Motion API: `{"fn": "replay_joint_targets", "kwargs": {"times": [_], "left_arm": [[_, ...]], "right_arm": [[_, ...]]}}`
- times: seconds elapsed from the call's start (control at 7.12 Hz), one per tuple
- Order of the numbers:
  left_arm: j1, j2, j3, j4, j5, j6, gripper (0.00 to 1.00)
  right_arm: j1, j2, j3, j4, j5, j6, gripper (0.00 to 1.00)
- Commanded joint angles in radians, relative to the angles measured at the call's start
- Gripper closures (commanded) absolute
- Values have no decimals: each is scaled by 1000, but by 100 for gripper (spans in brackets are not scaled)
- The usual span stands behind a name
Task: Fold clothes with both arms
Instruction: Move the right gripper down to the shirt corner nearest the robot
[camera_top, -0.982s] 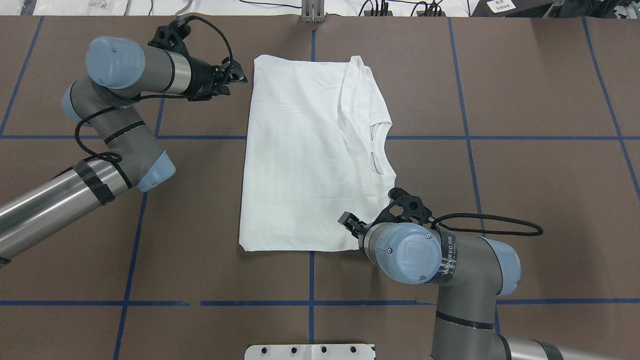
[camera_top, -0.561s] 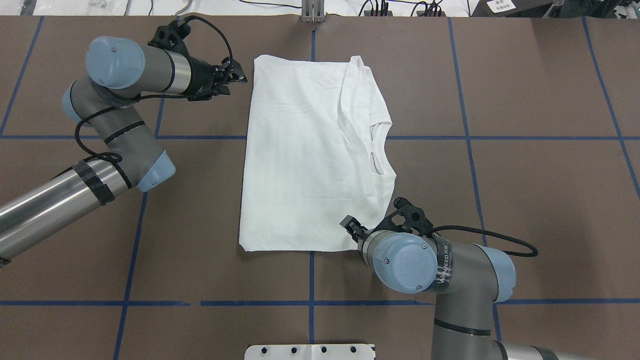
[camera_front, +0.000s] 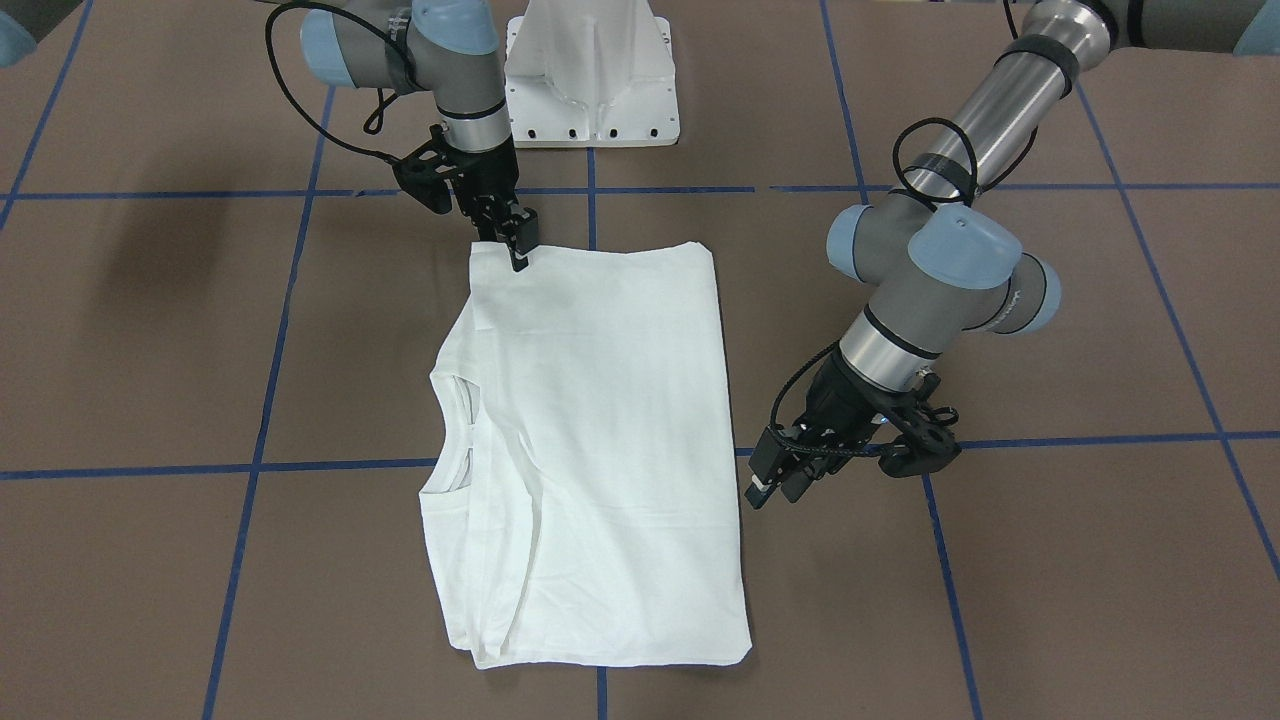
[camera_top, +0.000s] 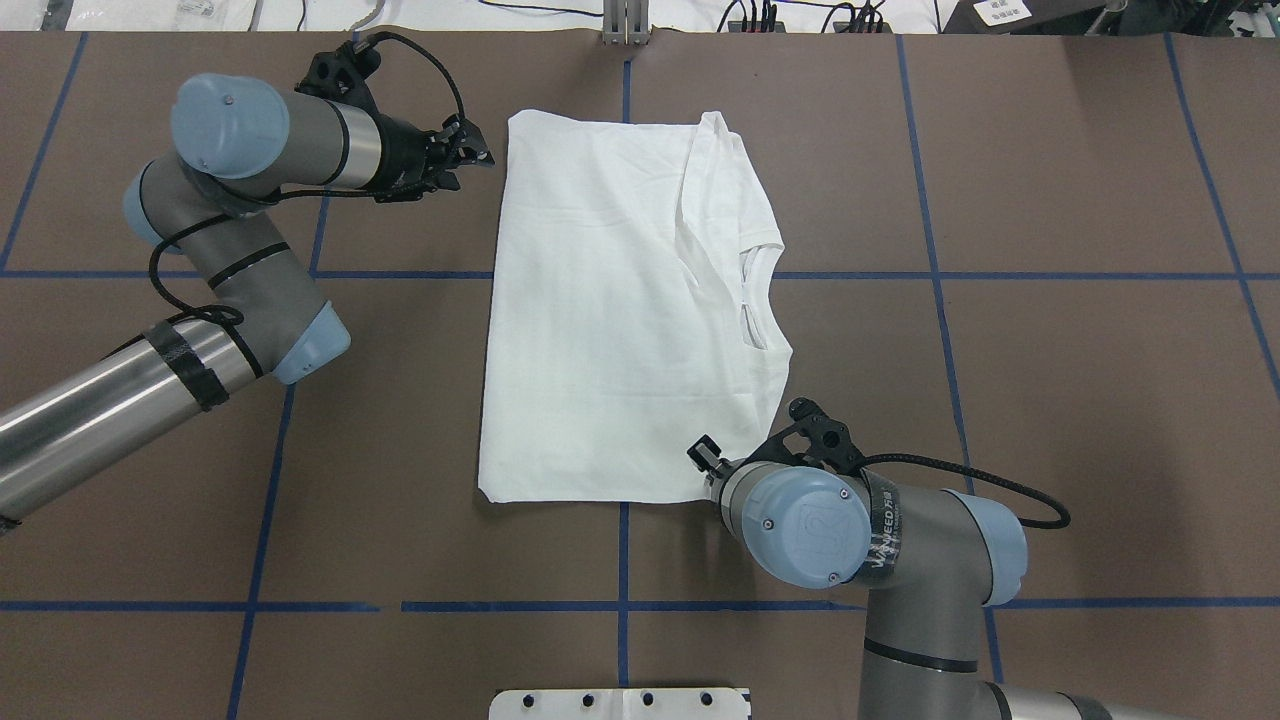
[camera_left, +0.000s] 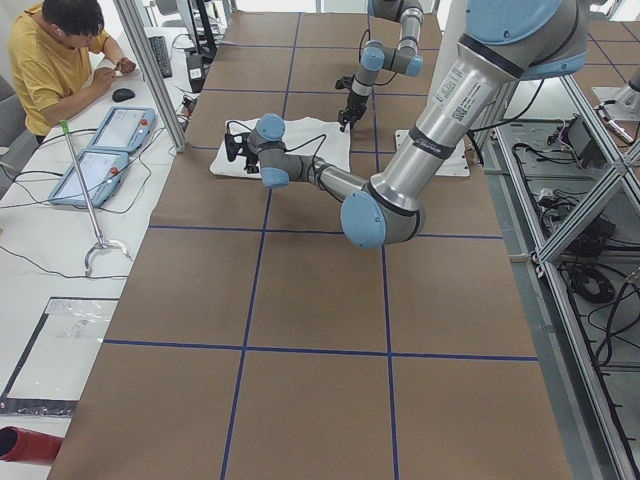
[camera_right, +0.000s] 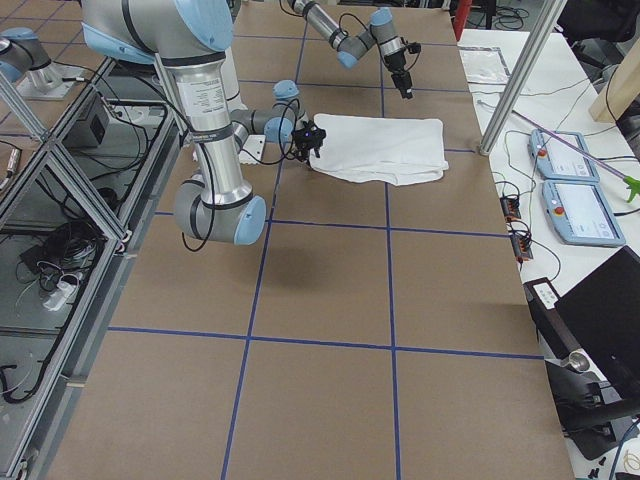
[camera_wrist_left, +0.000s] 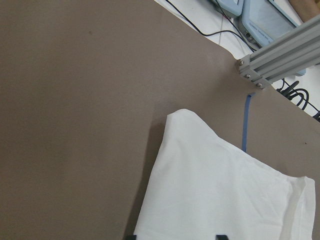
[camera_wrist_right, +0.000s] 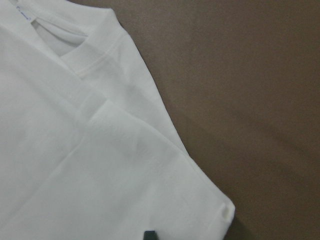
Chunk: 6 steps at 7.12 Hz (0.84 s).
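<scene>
The white T-shirt (camera_top: 620, 310) lies folded flat in a tall rectangle at the table's middle, collar (camera_top: 755, 300) on its right side. It also shows in the front view (camera_front: 590, 450). My left gripper (camera_top: 478, 155) is open and empty, just left of the shirt's far left corner; the left wrist view shows that corner (camera_wrist_left: 190, 130) ahead of the spread fingertips. My right gripper (camera_top: 700, 458) is at the shirt's near right corner, its tip over the cloth edge (camera_front: 520, 262). The right wrist view shows one fingertip (camera_wrist_right: 148, 235) over the cloth, so I cannot tell its state.
The white pedestal base (camera_front: 590, 70) stands at the robot's side of the table. Blue tape lines cross the brown tabletop (camera_top: 1050, 400). An aluminium post (camera_wrist_left: 280, 55) rises beyond the far edge. An operator (camera_left: 60, 60) sits by two tablets (camera_left: 105, 150) off the far side.
My right arm has shifted a little toward the robot's side and its gripper has come down closer to the shirt's near right corner. The left arm and the shirt have not moved.
</scene>
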Motion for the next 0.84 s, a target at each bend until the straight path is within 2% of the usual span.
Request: {"fn": "replay_joint_targets", "kwargs": {"times": [0.0,0.42,0.7], "left_arm": [[0,4,0,0,0,2,39],[0,4,-9,1,-5,0,39],[0,4,-49,5,-6,-2,39]], "right_arm": [[5,8,0,-1,1,6,100],[25,14,27,-1,5,8,100],[19,-9,84,-11,8,12,100]]}}
